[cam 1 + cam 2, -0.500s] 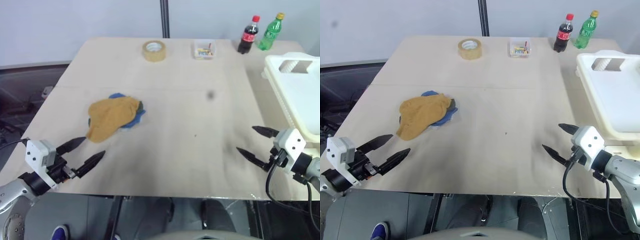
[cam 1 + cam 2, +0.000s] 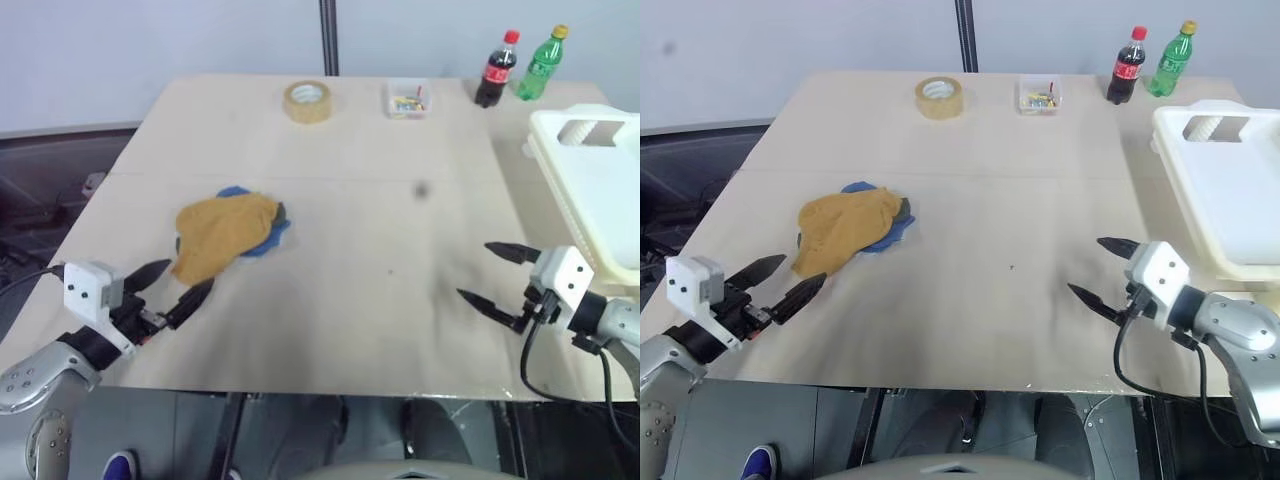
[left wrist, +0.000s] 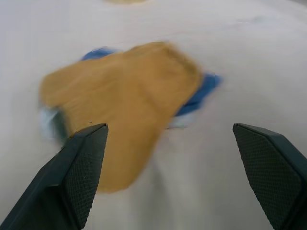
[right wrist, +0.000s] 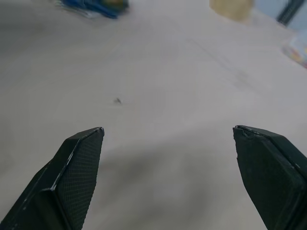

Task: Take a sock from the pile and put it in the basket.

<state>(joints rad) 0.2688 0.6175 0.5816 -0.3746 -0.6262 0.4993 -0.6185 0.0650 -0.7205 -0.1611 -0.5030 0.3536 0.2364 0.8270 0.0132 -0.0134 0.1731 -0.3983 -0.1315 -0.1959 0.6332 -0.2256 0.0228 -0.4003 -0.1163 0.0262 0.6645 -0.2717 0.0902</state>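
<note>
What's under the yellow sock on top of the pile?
Beneath the mustard-yellow sock, blue fabric pokes out at its edges, plus a dark sliver. How many socks lie underneath is covered.

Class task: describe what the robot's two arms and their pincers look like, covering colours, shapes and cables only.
Each arm is silver-grey metal ending in a white boxy wrist block. The left pincer and the right pincer each have two black, pointed, tapering fingers with a fine dotted texture. Black cables loop from the right wrist.

Soft cloth pile (image 2: 228,234), matt wooden table (image 2: 380,200), plastic basket (image 2: 600,190)
</note>
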